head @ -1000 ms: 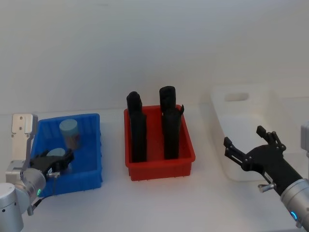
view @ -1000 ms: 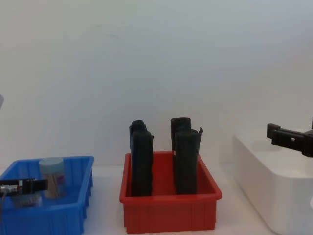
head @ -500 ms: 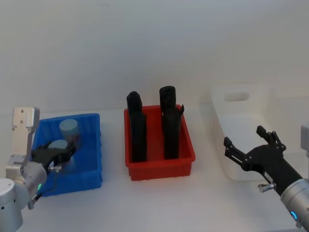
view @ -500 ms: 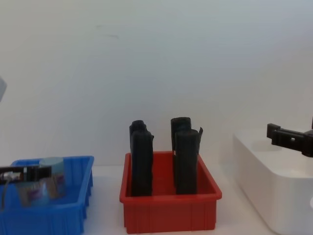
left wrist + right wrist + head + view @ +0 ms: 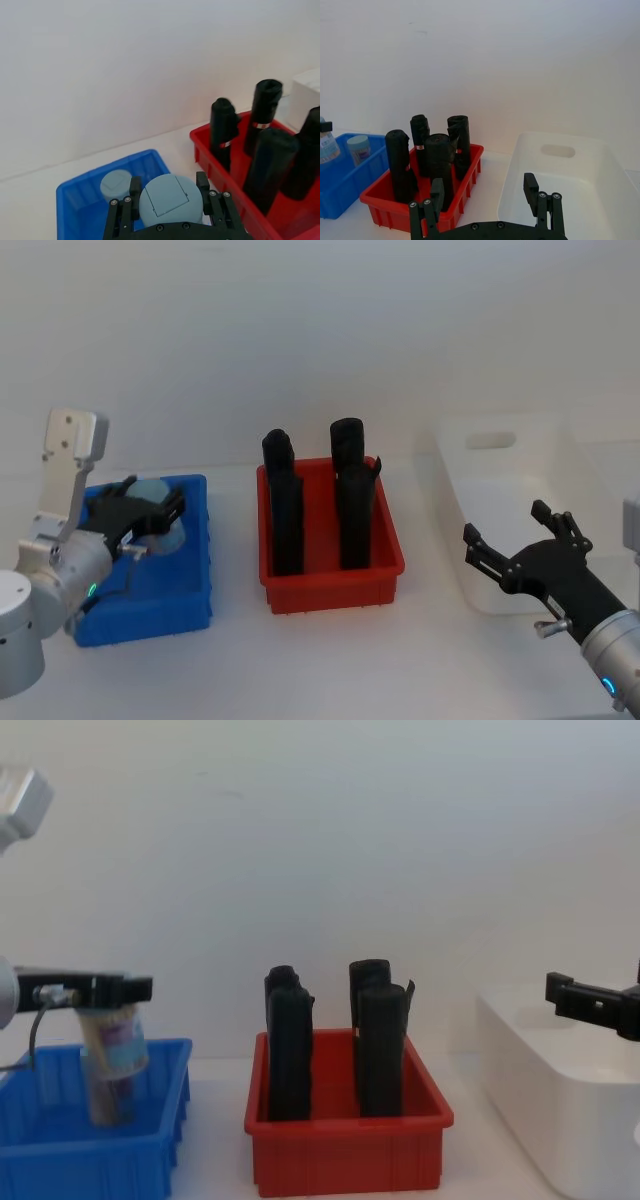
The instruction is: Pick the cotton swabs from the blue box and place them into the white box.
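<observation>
- left wrist view: the left jaws were clenched on one jar of cotton swabs (image 5: 170,197), gripping it on either side just under its pale lid, with its long axis upright. a second jar (image 5: 116,183) stood lower down in the blue box (image 5: 90,175). the red bin (image 5: 200,145) of tall black objects (image 5: 222,125) lay between the held jar and a corner of the white box (image 5: 306,87).
- head view: the held jar hung over the blue box (image 5: 195,570). the white box (image 5: 490,580) was well apart to the robot's right, beyond the red bin (image 5: 330,590). the right jaws were released and hovered at the white box's near rim. the right arm was therefore the nearer to the goal, though the left arm carried the load. one second earlier the left jaws had sat low inside the blue box; here they were raised, and the right jaws had not moved.
- chest view: the jar (image 5: 118,1045) hung slightly tilted under the left jaws, its label band above the blue rim, where earlier it had stood down in the box. whether its base cleared the rim could not be told. the black objects (image 5: 380,1030) rose about as high as the jar, so a crossing to the right probably called for more height.
- right wrist view: the white box (image 5: 517,175) lay open beneath the released right jaws, with no jar on the floor shown.
</observation>
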You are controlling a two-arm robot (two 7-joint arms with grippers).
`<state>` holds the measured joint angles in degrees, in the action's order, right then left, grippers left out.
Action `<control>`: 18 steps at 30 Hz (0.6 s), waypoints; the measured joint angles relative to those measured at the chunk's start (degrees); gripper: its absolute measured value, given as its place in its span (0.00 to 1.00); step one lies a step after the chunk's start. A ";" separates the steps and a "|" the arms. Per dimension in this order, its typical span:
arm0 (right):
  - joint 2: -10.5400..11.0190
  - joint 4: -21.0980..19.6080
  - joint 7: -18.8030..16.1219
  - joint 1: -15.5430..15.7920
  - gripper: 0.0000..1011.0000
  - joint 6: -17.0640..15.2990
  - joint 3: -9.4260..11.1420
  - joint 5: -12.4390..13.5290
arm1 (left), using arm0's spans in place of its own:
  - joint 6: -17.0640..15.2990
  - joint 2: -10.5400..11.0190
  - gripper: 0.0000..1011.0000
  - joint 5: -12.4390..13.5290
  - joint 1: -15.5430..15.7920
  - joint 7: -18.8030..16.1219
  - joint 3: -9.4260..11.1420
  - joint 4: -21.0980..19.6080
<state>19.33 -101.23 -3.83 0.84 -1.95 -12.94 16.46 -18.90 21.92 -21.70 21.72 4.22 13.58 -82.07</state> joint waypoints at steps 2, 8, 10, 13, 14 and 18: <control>0.00 0.00 0.00 0.00 0.99 0.00 0.00 0.00 | -0.67 0.16 0.66 0.73 0.14 1.39 0.07 -1.41; 0.00 0.00 0.00 0.00 0.99 0.00 0.00 0.00 | -2.45 0.53 0.66 2.11 0.81 5.31 0.31 -4.99; 0.00 0.00 0.00 0.00 0.99 0.00 0.00 0.00 | -3.25 0.59 0.66 2.47 1.12 7.00 0.42 -6.01; 0.00 0.00 0.00 0.00 0.99 0.00 0.00 0.00 | -3.90 0.61 0.66 2.71 1.53 8.59 0.53 -7.05; 0.00 0.00 0.00 0.00 0.99 0.00 0.00 0.00 | -4.43 0.61 0.66 2.80 1.79 9.77 0.61 -7.59; 0.00 0.00 0.00 0.00 0.99 0.00 0.00 0.00 | -5.71 0.45 0.66 2.99 2.58 12.48 0.91 -8.86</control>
<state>19.34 -101.23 -3.83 0.84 -1.95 -12.94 16.46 -24.61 22.37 -18.72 24.29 16.70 14.49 -90.93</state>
